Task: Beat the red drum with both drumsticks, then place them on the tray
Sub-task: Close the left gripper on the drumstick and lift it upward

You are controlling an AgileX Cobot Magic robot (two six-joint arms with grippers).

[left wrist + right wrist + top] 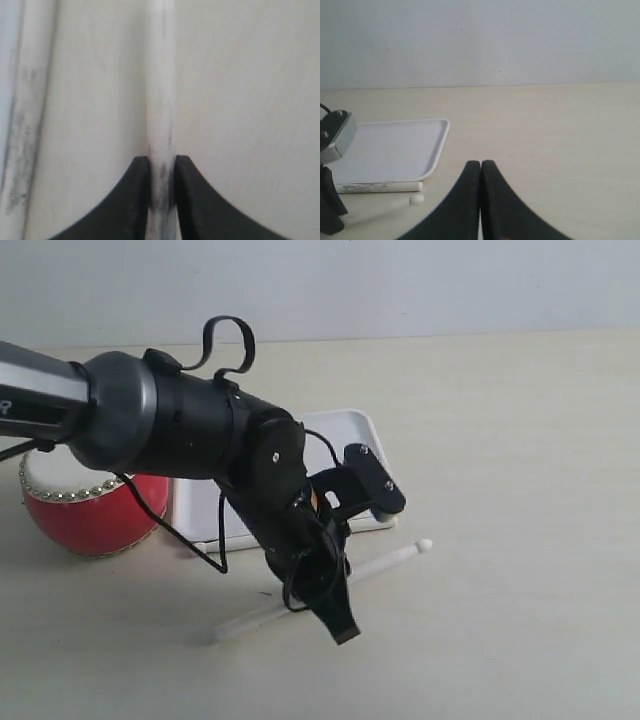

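Off-white thin wooden drumstick (pixel 160 90) pinched between the narrowly parted jaws of the left claw (pixel 161 161); right claw (pixel 480 166) pressed fully closed, empty.

Exterior camera looks down over the table (pixel 520 440). Left wrist camera sits close above a drumstick (pixel 160 100). Right wrist camera, low, shares the tray (pixel 390 150).

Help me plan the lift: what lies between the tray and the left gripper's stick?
The second drumstick, lying beside the tray, then bare table up to the gripped drumstick. The left wrist view shows it.
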